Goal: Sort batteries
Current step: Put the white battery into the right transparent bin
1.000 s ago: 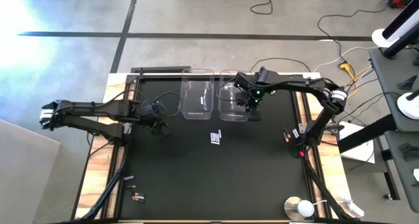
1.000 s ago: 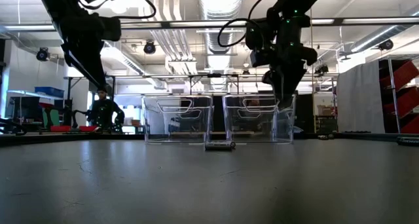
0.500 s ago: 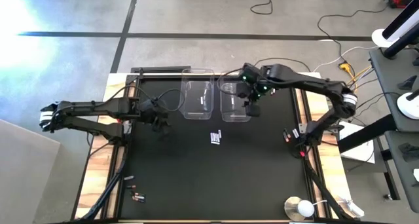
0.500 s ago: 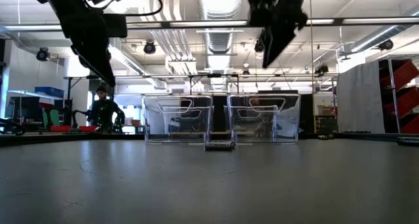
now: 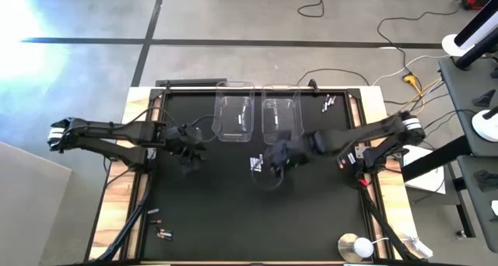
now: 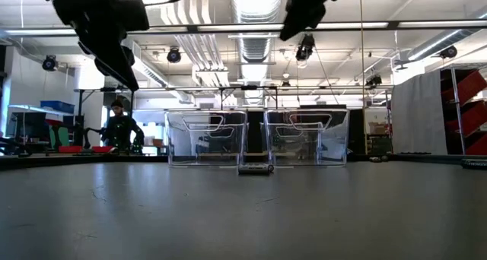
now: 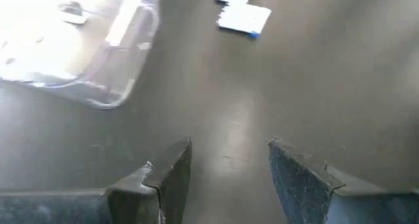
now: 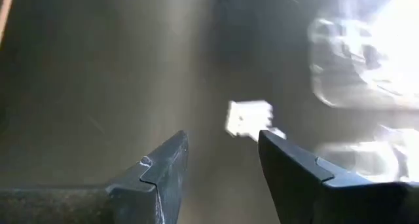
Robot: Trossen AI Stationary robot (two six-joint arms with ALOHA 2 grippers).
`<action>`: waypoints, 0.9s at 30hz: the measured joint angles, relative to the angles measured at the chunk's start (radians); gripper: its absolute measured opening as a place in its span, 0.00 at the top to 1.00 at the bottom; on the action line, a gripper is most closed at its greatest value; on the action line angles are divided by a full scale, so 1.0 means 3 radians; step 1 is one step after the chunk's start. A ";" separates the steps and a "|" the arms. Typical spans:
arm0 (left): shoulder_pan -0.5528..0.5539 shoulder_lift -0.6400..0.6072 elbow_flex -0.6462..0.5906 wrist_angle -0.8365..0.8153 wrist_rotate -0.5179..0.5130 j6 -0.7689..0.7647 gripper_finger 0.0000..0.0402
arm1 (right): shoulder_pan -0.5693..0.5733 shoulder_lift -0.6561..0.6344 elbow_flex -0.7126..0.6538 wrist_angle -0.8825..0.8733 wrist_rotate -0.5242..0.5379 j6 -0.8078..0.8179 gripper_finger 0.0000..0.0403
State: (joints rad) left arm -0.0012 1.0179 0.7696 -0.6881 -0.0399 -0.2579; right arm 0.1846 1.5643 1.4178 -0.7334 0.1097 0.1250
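Right gripper [image 5: 274, 159] hangs above the middle of the black table [image 5: 233, 219], just beside a small cluster of silver-white batteries [image 5: 256, 164]; its two dark fingers [image 8: 163, 175] stand apart with nothing between them, and its own camera sees the pale cluster as a smear just past the fingertips. Left gripper [image 5: 187, 148] hovers over the table's left part, near the left bin, its fingers [image 7: 171, 175] also spread wide and empty (that wrist camera shows the same cluster farther off, with a thin blue edge).

Two clear rectangular plastic bins sit side by side at the far edge of the table: the left bin [image 5: 236, 117] and the right bin [image 5: 280, 118]. From above, both look see-through, and whatever lies inside cannot be made out. From table height, thin curved handle-like lines show inside each bin, and the battery cluster sits on the table just in front of the gap between them.

More batteries lie apart from the cluster: a few dark cells [image 5: 159, 233] near the table's front left corner, a few pale ones [image 5: 327, 103] at the far right corner, and a reddish pair [image 5: 341, 162] near the right edge. They are too small to count surely.

A round white-and-metal disc [image 5: 356, 246] rests at the front right. In the low view a person [image 6: 122, 128] sits far behind the table.
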 joint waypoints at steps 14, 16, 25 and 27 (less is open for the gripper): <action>-0.0727 0.0008 -0.0104 0.0258 -0.0290 -0.0660 0.55 | -0.0104 0.1052 -0.0052 0.0452 0.0256 0.0354 0.58; -0.0808 0.0002 -0.0181 0.0466 -0.0294 -0.0728 0.55 | -0.0163 0.1081 -0.0053 0.0463 0.0218 0.0306 0.58; -0.0917 -0.0001 -0.0599 0.0858 -0.0305 -0.0971 0.55 | -0.0265 0.1231 -0.0104 0.0675 -0.0013 0.0262 0.64; -0.0917 -0.0001 -0.0695 0.1041 -0.0304 -0.0978 0.55 | -0.0259 0.1307 -0.0108 0.0670 -0.0015 0.0269 0.66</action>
State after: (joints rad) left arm -0.2764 1.0176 0.5612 -0.3757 -0.1311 -0.5512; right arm 0.1070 1.9563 1.3853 -0.5324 0.1051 0.2057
